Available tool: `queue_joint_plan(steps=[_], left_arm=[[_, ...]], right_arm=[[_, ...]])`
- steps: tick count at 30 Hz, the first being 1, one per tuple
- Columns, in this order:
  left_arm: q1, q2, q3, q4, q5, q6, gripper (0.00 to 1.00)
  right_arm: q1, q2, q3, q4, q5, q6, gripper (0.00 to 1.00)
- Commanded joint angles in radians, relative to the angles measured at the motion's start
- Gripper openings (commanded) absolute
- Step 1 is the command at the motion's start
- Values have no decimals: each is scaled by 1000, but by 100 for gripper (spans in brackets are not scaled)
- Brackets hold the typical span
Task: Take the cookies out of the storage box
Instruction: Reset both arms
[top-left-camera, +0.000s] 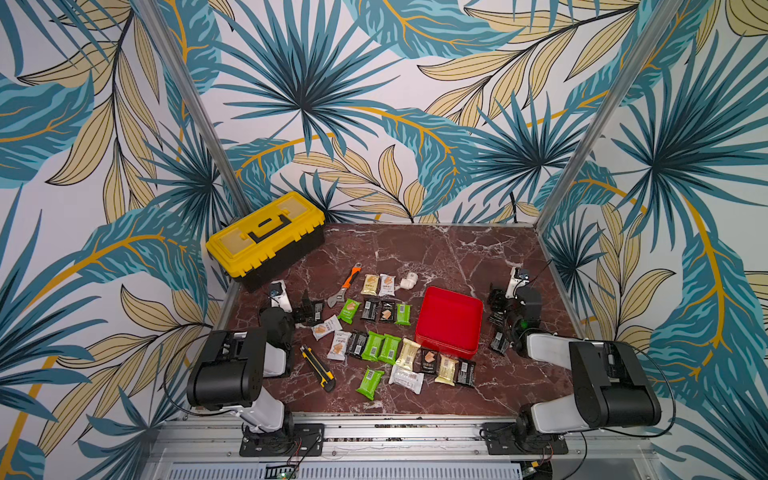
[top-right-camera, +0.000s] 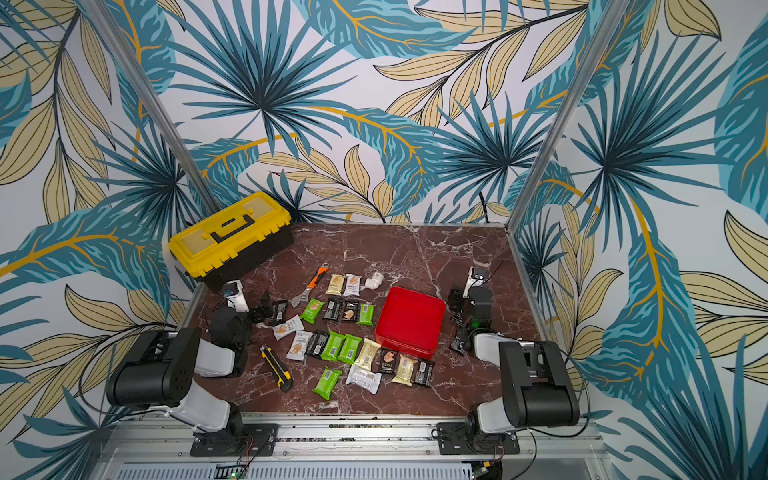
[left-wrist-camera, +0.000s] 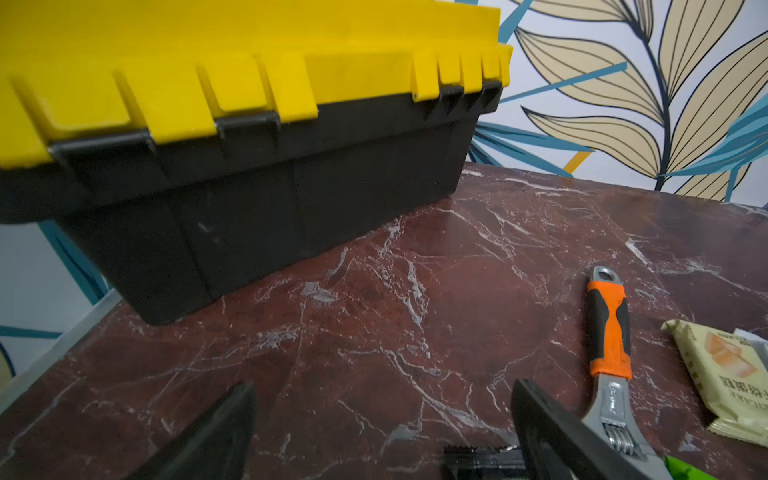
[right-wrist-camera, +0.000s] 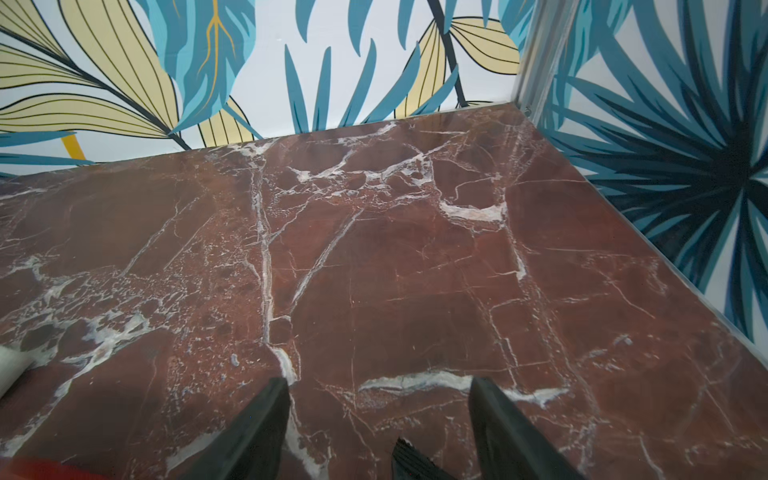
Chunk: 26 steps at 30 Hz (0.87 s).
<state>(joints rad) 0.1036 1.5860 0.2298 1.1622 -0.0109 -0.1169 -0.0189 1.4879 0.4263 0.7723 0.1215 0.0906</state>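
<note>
Many packets: the cookies (top-left-camera: 372, 345) lie flat all over the surface (top-left-camera: 415, 257), mostly to the left of the storage box and along its near side. I see none inside it.
Storage box: the storage box (top-left-camera: 451, 320) is red and shallow and sits right of centre. In both top views its floor shows bare red, so it looks empty.
Toolbox: the toolbox (top-left-camera: 266, 237) stands in the back left corner with its yellow lid shut, so its contents are hidden.
Left jaws: spread wide with nothing between them, low over bare surface near the wrench (left-wrist-camera: 609, 328) and just beside a black packet.
Right jaws: spread wide and empty, close to black packets on the right side of the box and apart from it.
Step in hand: to my eye the emptying is done and both arms sit out at the sides.
Doing it well: I'd check the box's rounded corners for a stray dark wrapper. If one turns up, come straight down, pinch it across its short side, and lift clear of the low wall without dragging the box.
Loose bits: a utility knife (top-left-camera: 318, 368) and a white fitting (top-left-camera: 409, 280) lie among the packets. Both are best left alone.
</note>
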Motion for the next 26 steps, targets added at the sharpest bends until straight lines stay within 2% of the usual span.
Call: queue_joint_plan(steps=[1, 3, 4, 5, 26], left_arm=[[-5, -18, 44, -9, 32, 28, 100], [-10, -23, 76, -74, 29, 32, 100], [-14, -15, 88, -80, 20, 34, 100], [-15, -23, 98, -113, 16, 35, 100], [-39, -21, 107, -129, -55, 40, 100]], right_arm=[[16, 23, -32, 115, -31, -46, 77], [17, 15, -25, 91, -28, -41, 81], [17, 20, -27, 100, -29, -44, 98], [17, 17, -26, 90, -28, -42, 100], [25, 21, -12, 70, -55, -62, 99]])
